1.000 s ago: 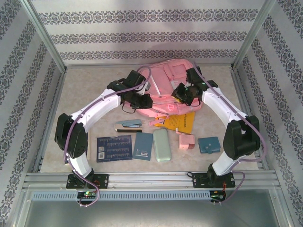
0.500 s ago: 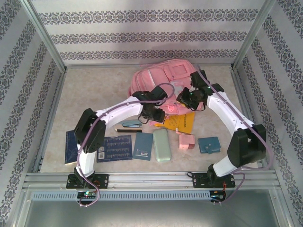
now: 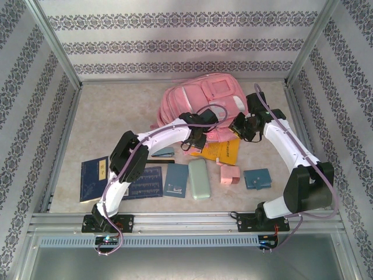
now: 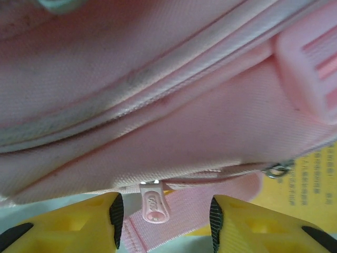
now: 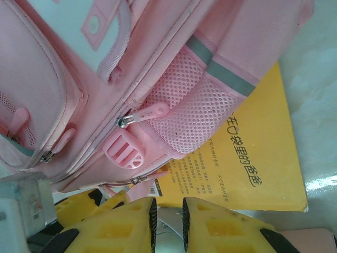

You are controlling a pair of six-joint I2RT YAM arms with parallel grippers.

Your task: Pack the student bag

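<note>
student bag: pink backpack, lying pockets-up at the far middle of the bench, its near edge overlapping a yellow booklet. left claw: spread at the bag's near edge, a pink zip pull hanging between the fingers, no contact seen. right claw: fingers drawn almost together with a thin slit left, nothing seen pinched, just off the bag's mesh side pocket and above the booklet; along the near bench, a mint pencil case and a teal wallet.
</note>
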